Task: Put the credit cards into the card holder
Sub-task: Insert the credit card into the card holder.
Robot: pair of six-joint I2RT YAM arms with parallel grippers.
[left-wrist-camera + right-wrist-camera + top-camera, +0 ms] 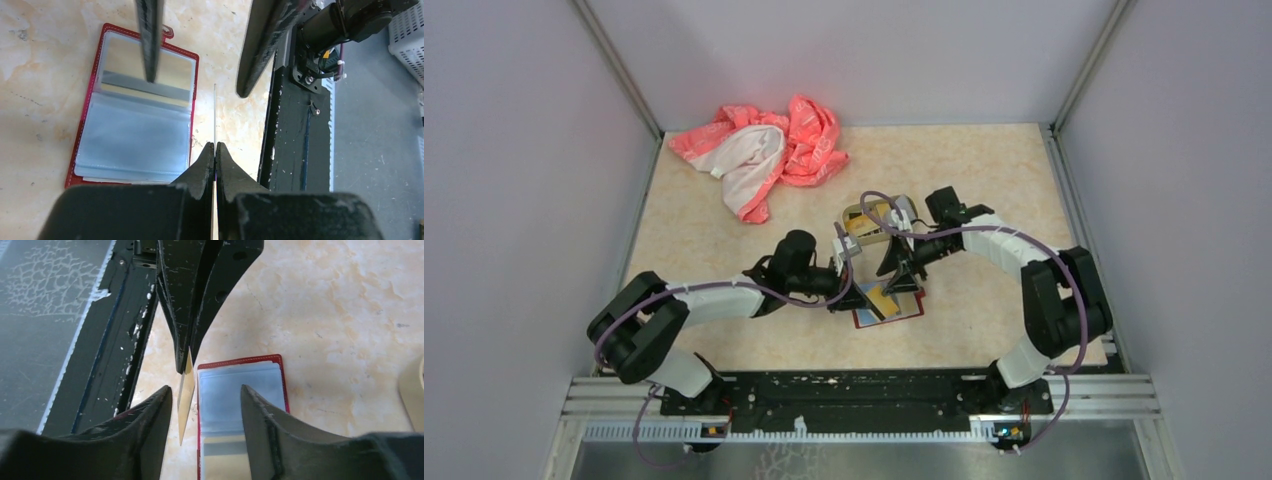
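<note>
Seen from above, a pink-and-white cloth [764,150], its print too small to read, lies toward 11 o'clock on the tabletop [984,170]. A tan tin tray [852,213] sits near the middle, and the open red card holder [902,310] lies near the tray's 6 o'clock. In the left wrist view, the left tool [215,146] is clamped on a thin credit card [215,115] seen edge-on, just off the holder's 3 o'clock side. In the right wrist view, the right tool [206,389] is spread wide over the holder's clear pockets, and the yellow-gold card hangs just beside the holder's 9 o'clock edge.
</note>
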